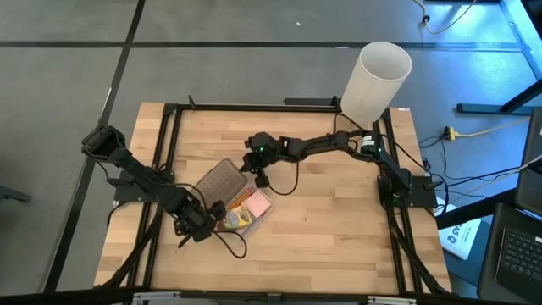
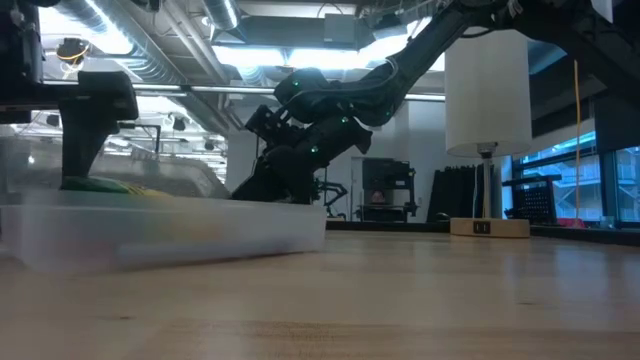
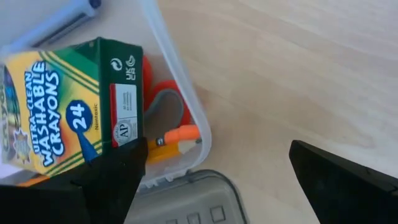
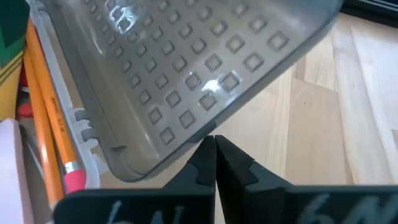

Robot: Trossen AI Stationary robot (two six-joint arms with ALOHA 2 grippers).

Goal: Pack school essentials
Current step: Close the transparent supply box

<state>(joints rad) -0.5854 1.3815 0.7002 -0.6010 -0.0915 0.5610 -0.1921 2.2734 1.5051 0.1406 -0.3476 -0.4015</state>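
We note a green-and-yellow crayon box (image 3: 62, 112) with white and blue lettering and a white label panel on its green end. Beside it we see red scissor handles (image 3: 163, 99) with a grey inner lining. The pencils (image 4: 46, 124) are orange, one with a pink eraser tip. The lid (image 4: 186, 68) is translucent grey, patterned with rows of small square dimples. The table (image 1: 339, 229) is pale wood in strips; the cylinder (image 1: 375, 83) is white; both arms are black
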